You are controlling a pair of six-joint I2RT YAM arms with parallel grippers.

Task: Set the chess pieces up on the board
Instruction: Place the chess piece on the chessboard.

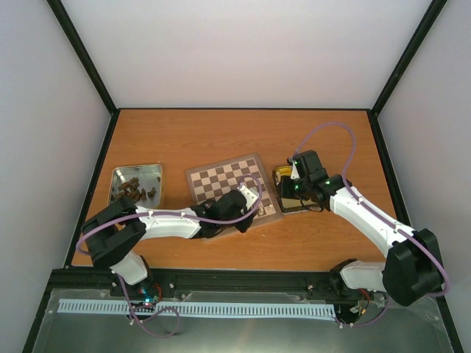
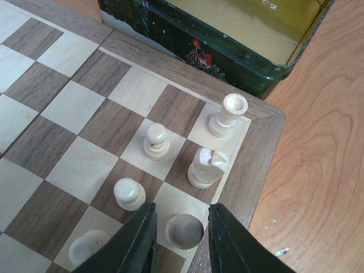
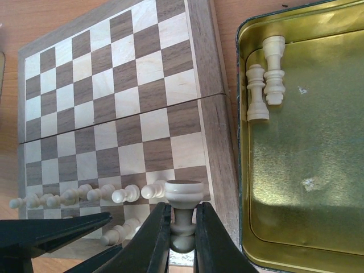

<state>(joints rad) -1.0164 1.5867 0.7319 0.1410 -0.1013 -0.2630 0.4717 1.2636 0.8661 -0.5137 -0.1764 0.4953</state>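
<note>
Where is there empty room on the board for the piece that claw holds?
The board is bare in its far rows, from the pawn row to the far border. The gold tin is bare apart from its two pieces. It is crowded along the near edge, by the right claw.

Board [image 2: 74, 105]: no letters/nos. on squares or border.
Tin [image 2: 170, 34]: painted pattern on side, no legible txt.
Tray [image 1: 151, 173]: no readable marks.
Overall: nothing legible anywhere.

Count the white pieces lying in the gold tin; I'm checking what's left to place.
2. Both lie side by side near one corner of the tin: a longer piece and a shorter piece. The tin runs out of frame, so more may be hidden.
</note>
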